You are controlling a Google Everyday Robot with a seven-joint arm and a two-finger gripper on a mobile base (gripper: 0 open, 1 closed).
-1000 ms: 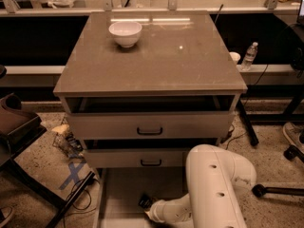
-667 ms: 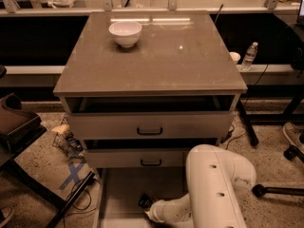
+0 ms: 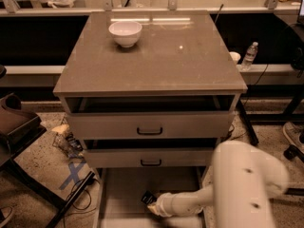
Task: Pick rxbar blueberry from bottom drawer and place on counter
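The bottom drawer (image 3: 121, 189) is pulled out at the foot of the cabinet, a pale tray with a flat floor. A small dark object, the rxbar blueberry (image 3: 147, 197), is held in my gripper at the tip of my arm. My gripper (image 3: 153, 206) reaches down into the drawer from the right, at the bar; the white wrist and arm hide most of it. The counter (image 3: 156, 56) is the wide grey-brown top of the cabinet, above the two upper drawers.
A white bowl (image 3: 125, 33) stands at the back left of the counter. A water bottle (image 3: 250, 56) stands on the ledge to the right. A dark stand (image 3: 19, 127) and cables lie on the floor to the left. Blue tape (image 3: 71, 172) marks the floor.
The arm has shifted slightly in the drawer; the gripper stays at the bar. The bar has moved up with the gripper; nothing else has moved.
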